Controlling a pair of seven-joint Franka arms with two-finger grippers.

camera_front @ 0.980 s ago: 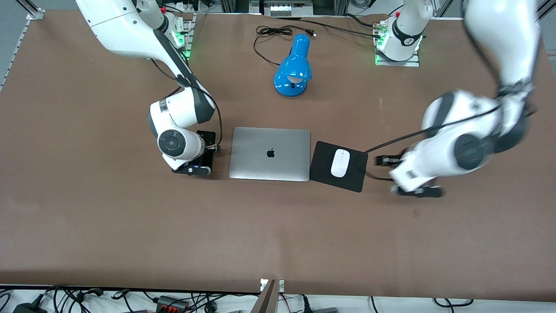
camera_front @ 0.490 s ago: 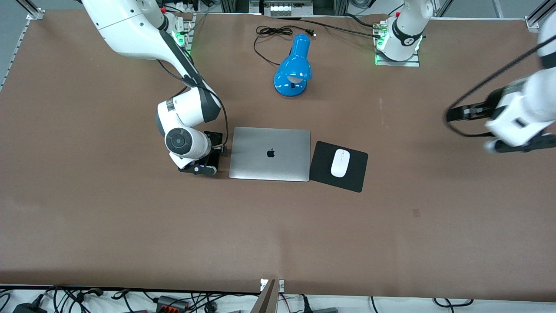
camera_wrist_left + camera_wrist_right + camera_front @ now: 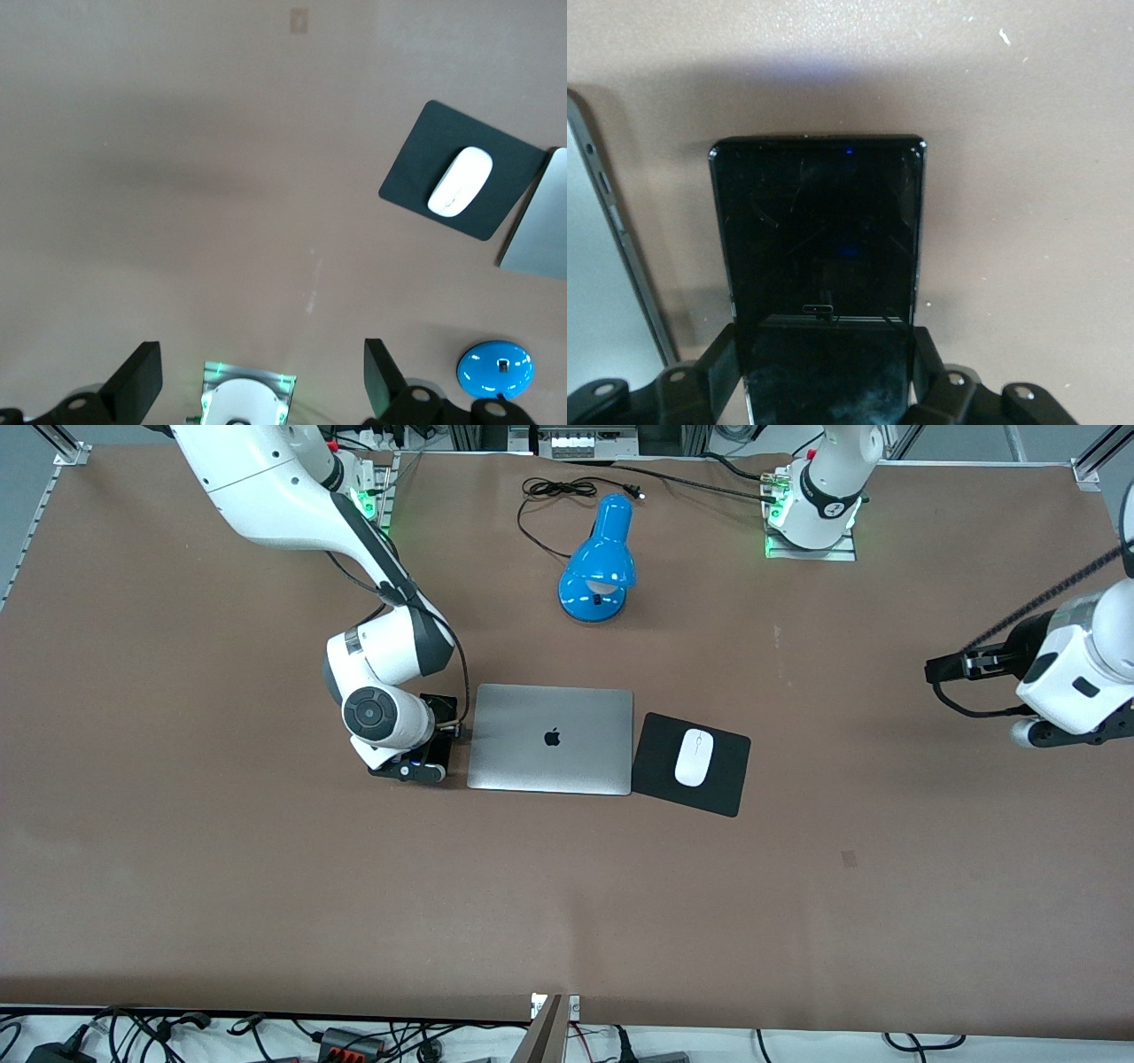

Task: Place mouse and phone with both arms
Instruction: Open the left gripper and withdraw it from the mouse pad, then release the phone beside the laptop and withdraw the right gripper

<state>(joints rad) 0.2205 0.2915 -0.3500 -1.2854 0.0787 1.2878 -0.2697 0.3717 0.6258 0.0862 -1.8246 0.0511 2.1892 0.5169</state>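
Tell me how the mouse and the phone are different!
The mouse is white and oval; the phone is black, flat and rectangular. The mouse lies free on the black mouse pad, with no claw touching it, while the phone sits between the fingers of the right claw. The open left claw hangs over bare table. Both are beside the laptop, at different ends.

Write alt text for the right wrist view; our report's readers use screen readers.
The right gripper holds a black phone by its edges, just above or on the brown table. The silver laptop edge lies close beside the phone.
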